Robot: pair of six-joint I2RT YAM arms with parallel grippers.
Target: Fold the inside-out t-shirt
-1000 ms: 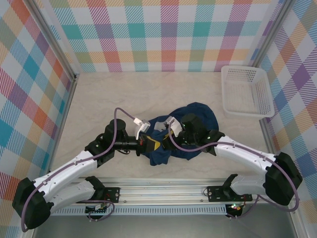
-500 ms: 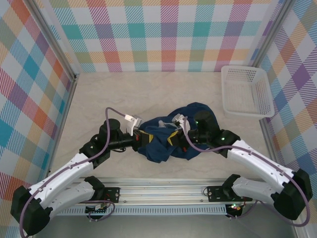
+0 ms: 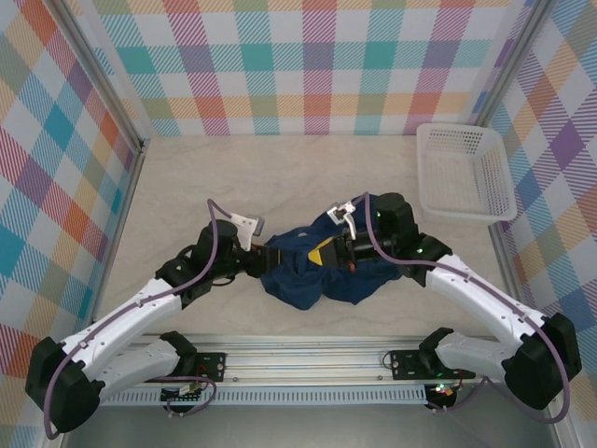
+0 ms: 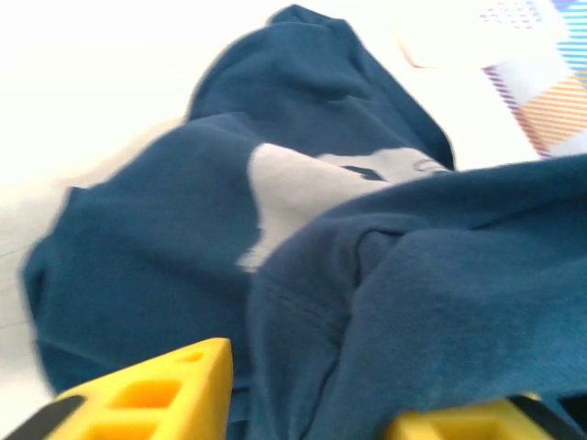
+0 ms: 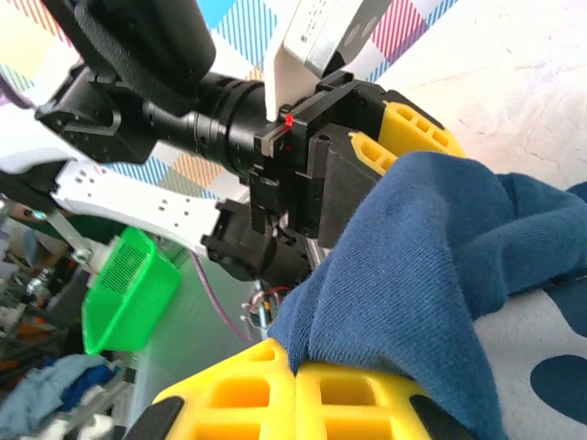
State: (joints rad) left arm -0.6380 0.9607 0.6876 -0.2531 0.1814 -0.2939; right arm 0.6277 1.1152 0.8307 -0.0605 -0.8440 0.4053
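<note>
1. While the inside-out t-shirt (image 3: 312, 285) is lumped in a crumpled heap about mid-table (image 3: 280, 177), just ahead of both arms, nothing like a fold can be seen yet. So the job is judged to be at the very start.
2. A raised fold of navy cloth is pinched by the right gripper (image 5: 293, 394) near the top-middle of the heap, with the yellow fingers pressed tight together on it.
3. The left gripper (image 4: 312, 412) is moving at the heap's left edge with its fingers spread. Cloth is draped between them but isn't squeezed, as far as can be told.
4. Key relation: the heap is stretched roughly left-to-right, with the two grippers faced toward each other near its left half. Most of the cloth is therefore lying on the right arm's side.
5. Which way the shirt points can't be told, since collar and hem are buried. A pale grey print (image 4: 303, 197) is exposed on top.
6. Guess: the heap probably needs to be pulled apart sideways and spread flat first.
</note>
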